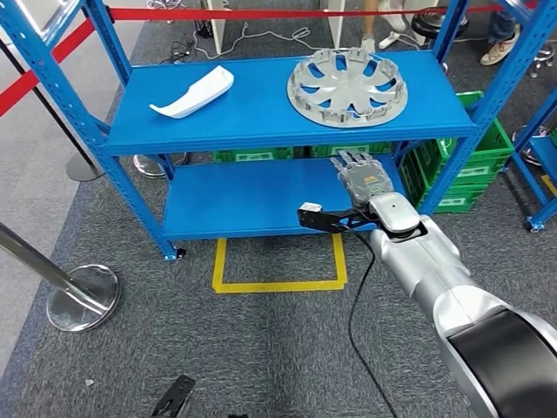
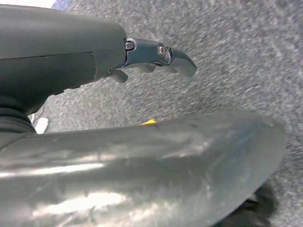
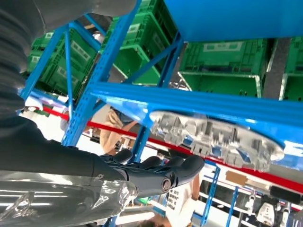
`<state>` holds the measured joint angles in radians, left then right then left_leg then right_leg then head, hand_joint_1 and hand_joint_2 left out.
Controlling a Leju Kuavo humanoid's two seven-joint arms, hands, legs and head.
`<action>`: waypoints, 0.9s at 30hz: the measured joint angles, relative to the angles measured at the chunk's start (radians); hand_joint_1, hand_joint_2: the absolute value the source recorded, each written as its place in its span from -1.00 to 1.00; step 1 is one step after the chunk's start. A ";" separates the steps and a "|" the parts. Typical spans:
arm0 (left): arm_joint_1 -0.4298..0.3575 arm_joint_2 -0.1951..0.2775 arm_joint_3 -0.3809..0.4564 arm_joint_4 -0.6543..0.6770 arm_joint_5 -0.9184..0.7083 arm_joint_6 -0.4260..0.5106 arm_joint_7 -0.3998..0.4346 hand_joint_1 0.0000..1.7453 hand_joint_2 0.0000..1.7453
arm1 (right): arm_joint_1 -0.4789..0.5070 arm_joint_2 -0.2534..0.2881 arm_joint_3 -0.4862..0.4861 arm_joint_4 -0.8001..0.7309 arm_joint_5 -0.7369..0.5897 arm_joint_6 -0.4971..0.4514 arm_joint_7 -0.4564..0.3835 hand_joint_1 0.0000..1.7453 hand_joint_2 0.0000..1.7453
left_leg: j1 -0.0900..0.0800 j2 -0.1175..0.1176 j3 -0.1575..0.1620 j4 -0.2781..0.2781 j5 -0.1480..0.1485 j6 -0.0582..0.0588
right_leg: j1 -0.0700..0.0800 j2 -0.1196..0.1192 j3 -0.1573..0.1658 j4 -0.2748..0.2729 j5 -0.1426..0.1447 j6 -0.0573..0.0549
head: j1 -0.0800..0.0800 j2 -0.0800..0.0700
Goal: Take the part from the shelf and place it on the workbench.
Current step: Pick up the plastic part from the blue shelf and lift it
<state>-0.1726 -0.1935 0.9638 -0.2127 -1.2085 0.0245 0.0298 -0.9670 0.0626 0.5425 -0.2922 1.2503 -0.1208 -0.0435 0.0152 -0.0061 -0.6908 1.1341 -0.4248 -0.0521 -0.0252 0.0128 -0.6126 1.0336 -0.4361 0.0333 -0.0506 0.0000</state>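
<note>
So we're at the reach-in step: our right hand (image 1: 359, 178), fingers apart and holding nothing, sits just below the blue metal shelf (image 1: 263, 113). The silver spoked wheel cover (image 1: 346, 85) lies on top. Next we'd lift and grip its rim.

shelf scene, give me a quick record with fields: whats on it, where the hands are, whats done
shelf: blue rack with two levels
top level: silver wheel cover towards the right, white curved part towards the left, apart from each other
lower level: bare blue board
behind the rack: green crates
right hand: raised in front of the rack, below the wheel cover, holding nothing, fingers apart
left hand: over grey carpet, holding nothing
floor: yellow taped square in front of the rack
task state: nothing taken from the rack yet
</note>
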 joint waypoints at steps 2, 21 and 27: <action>-0.002 -0.002 0.000 0.001 0.000 0.000 0.000 -1.00 -1.00 | -0.004 0.000 0.000 0.000 0.000 0.000 0.000 -1.00 1.00 | 0.002 0.001 0.039 -0.095 0.032 0.006 | 0.004 0.002 0.002 0.001 -0.007 0.011 | -0.003 0.000; -0.003 -0.002 0.001 0.002 0.000 0.000 0.000 -1.00 -1.00 | 0.004 -0.001 -0.001 0.000 -0.001 -0.007 -0.002 -1.00 1.00 | -0.024 -0.007 0.114 -0.119 -0.041 0.043 | 0.033 -0.004 -0.030 0.003 0.026 -0.013 | 0.006 0.000; -0.001 -0.001 0.001 0.002 0.000 0.001 0.000 -1.00 -1.00 | 0.004 -0.001 -0.001 0.000 -0.002 -0.008 -0.003 -1.00 1.00 | -0.017 -0.002 -0.033 0.140 -0.140 0.013 | 0.017 -0.004 -0.004 -0.012 0.013 -0.023 | 0.000 0.000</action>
<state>-0.1738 -0.1942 0.9651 -0.2110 -1.2085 0.0252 0.0298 -0.9635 0.0618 0.5413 -0.2923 1.2487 -0.1287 -0.0462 -0.0018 -0.0080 -0.7235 1.2744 -0.5649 -0.0386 -0.0080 0.0083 -0.6167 1.0220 -0.4234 0.0105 -0.0509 0.0000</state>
